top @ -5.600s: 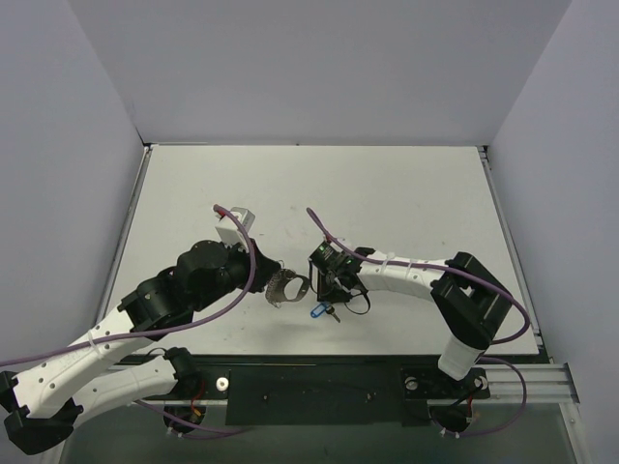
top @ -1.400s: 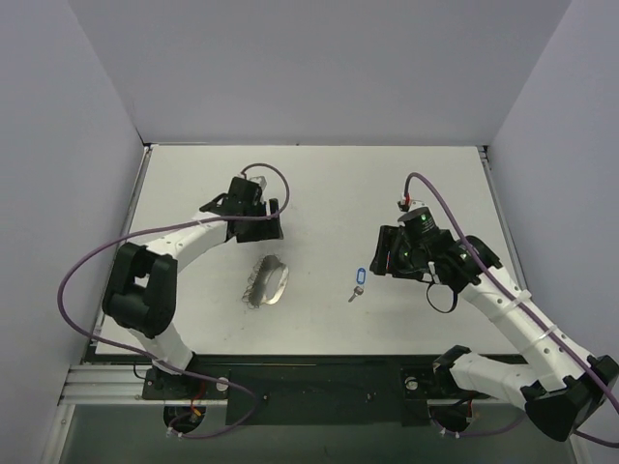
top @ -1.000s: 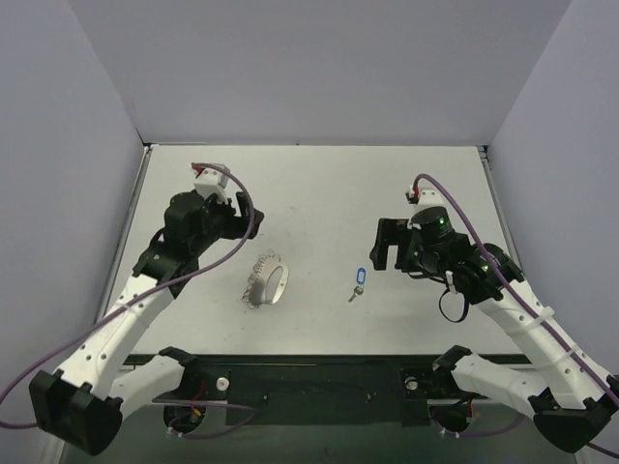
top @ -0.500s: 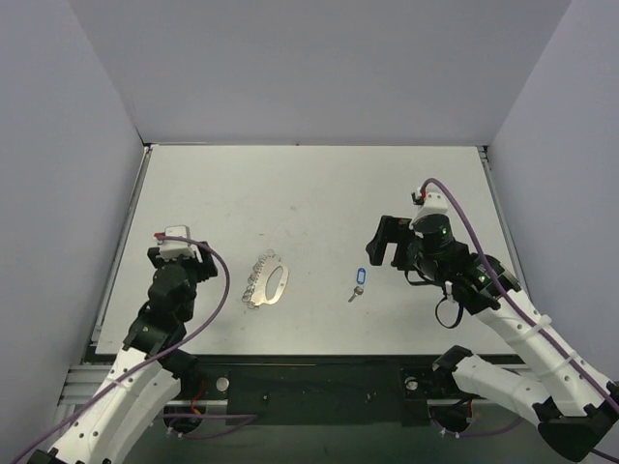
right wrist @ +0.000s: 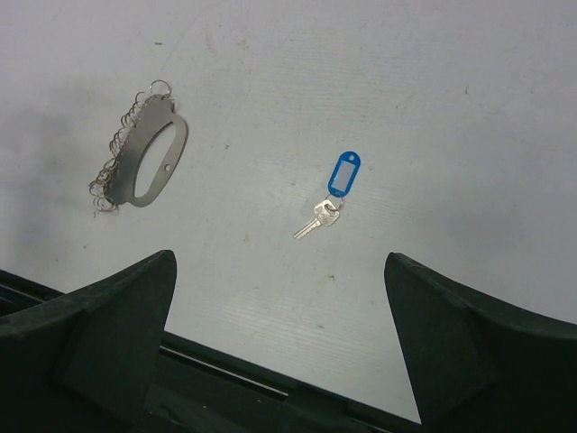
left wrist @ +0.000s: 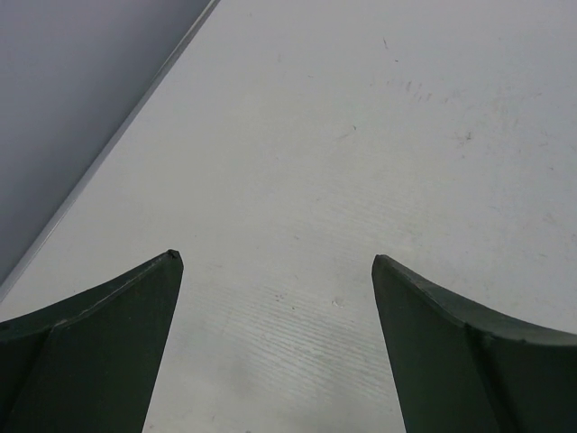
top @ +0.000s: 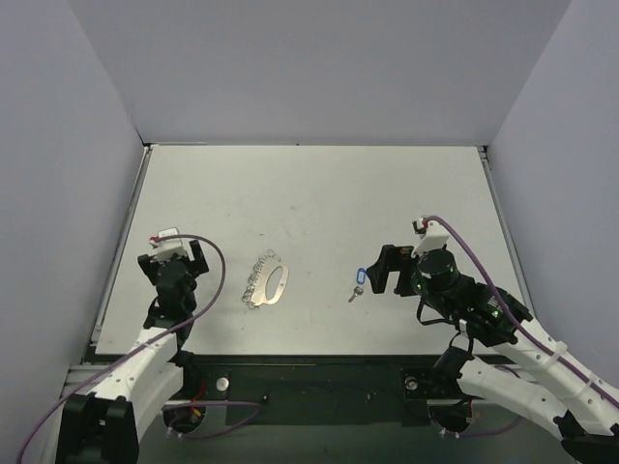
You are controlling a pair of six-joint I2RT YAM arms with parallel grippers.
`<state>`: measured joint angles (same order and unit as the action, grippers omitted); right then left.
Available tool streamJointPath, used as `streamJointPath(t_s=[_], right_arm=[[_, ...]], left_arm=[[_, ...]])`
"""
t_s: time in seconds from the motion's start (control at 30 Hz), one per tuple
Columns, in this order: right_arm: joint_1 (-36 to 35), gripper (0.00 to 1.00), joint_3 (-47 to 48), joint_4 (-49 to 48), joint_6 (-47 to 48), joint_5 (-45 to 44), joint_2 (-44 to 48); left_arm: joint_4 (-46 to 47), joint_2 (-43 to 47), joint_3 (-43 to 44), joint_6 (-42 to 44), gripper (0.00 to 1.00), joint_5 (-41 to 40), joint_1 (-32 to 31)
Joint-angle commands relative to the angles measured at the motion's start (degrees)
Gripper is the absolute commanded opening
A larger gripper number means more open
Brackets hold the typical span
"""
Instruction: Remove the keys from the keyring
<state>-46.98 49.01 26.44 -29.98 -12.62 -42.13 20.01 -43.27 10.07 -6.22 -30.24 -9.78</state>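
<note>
Keys (right wrist: 343, 173) lie apart from keyring (right wrist: 173, 155), its chain (right wrist: 110, 169) indistinct

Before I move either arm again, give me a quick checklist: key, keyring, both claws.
1. Key off the keyring: ok, they lie apart on the table.
2. No other keys on the keyring's small rings: ok, none on them.
3. Left claw open and empty: ok, nothing between its fingers.
4. Right claw open and empty: ok, holding nothing.
5. Key and keyring both in the right wrist view: ok.
</note>
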Motion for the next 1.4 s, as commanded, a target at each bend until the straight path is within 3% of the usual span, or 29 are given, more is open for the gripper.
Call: streamJointPath(t_s=[0.0, 0.13, 0.33, 0.5, 0.7, 1.1, 1.37], right_arm=[[-0.22, 0.95, -4.27, 1.51, -6.66, -4.07, 4.41], [-1.01, 0.96, -9.72, 2.30, -12.56, -4.43, 9.33], [-2.94, 0.99, -17.19, 1.07, -12.83, -3.02, 20.31], [-2.94, 1.00, -18.95, 3.88, -11.51, -4.69, 29.89], [-2.94, 1.00, -19.48, 4.77, -12.73, -5.74, 32.63], [-3.03, 1.00, -22.91, 7.75, -16.69, -10.93, 35.98], [-3.03, 1.00, -22.82, 14.69, -27.39, -27.00, 32.90]], left_arm=[[14.61, -8.91, 1.18, 0.24, 0.97, 4.74, 3.27], [22.33, -16.30, 1.10, -1.25, 0.97, 7.65, 6.96], [27.72, -25.55, 3.20, -2.22, 0.97, 11.42, 8.99], [36.14, -30.63, 2.07, -3.10, 0.97, 16.60, 8.99], [44.66, -40.92, 3.47, -0.38, 0.97, 21.79, 8.90], [43.45, -40.67, 4.17, 2.18, 0.97, 16.53, 4.68], [43.10, -40.67, 4.35, 2.09, 0.97, 17.06, 4.86]])
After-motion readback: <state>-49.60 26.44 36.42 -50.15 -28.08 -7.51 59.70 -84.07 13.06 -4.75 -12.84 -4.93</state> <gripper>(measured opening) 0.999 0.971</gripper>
